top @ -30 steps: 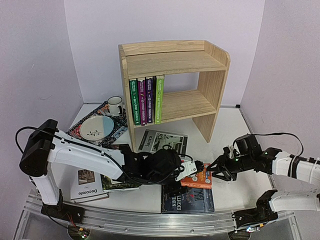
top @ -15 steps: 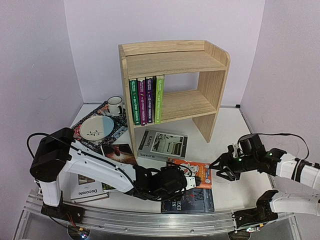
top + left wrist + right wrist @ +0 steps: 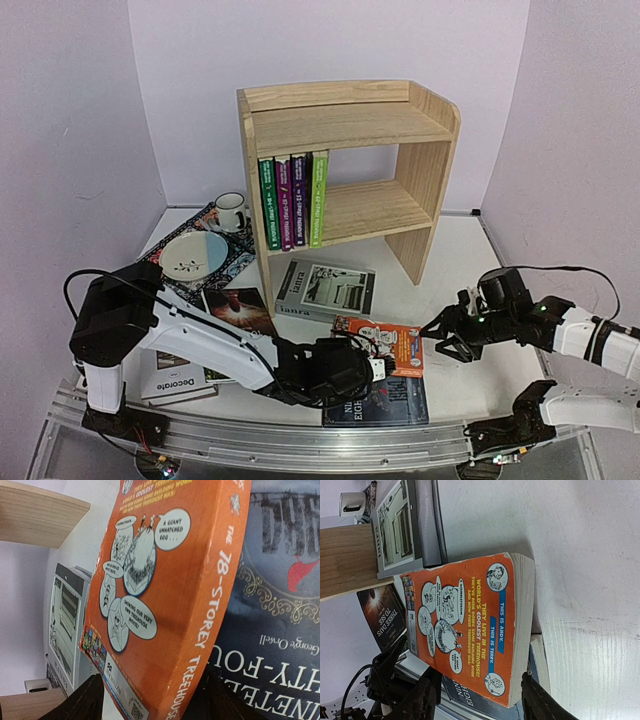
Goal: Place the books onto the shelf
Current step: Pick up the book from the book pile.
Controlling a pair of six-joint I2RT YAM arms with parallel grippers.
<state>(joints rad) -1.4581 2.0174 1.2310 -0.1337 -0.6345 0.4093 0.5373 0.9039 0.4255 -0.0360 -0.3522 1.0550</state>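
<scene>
Showing, from overhead with the arm bases at 6 o'clock, an orange paperback [image 3: 385, 343] lying flat just toward 5 o'clock of the middle of the table [image 3: 450, 260]. Blurb cover with cartoon speech bubbles facing up. Long axis from 9 to 3 o'clock, with the 3 o'clock end a little nearer the arms. Spine, lettered "78-Storey Treehouse", along the 6 o'clock side, overlapping a dark book [image 3: 385, 402] titled Nineteen Eighty-Four, also flat.

Left gripper [image 3: 374, 368] low at the paperback's 7 o'clock corner. In the left wrist view, dark fingertips [image 3: 92, 697] standing apart on either side of that corner. Impossible to say whether clenched on it or merely straddling.

Right gripper [image 3: 436, 340] at the paperback's 3 o'clock end, jaws spread and holding nothing, tips just beside that short end.

Pine shelf [image 3: 345, 130] upright at 12 o'clock, openings facing 6 o'clock. On its lower tier, at the 9 o'clock end, four thin books [image 3: 293, 200] standing upright, spines outward: green, purple, purple, bright green.

Also flat on the table:
- A grey book [image 3: 325, 288] at 11 o'clock of the paperback, long axis 9 to 3.
- A black book [image 3: 238, 305] reading "Three Days to See" at 9 o'clock.
- A white book [image 3: 172, 380] marked "Decorate" at 8 o'clock.

Patterned mat [image 3: 243, 255] at 10 o'clock, carrying a plate [image 3: 193, 254] and a mug [image 3: 231, 211].
</scene>
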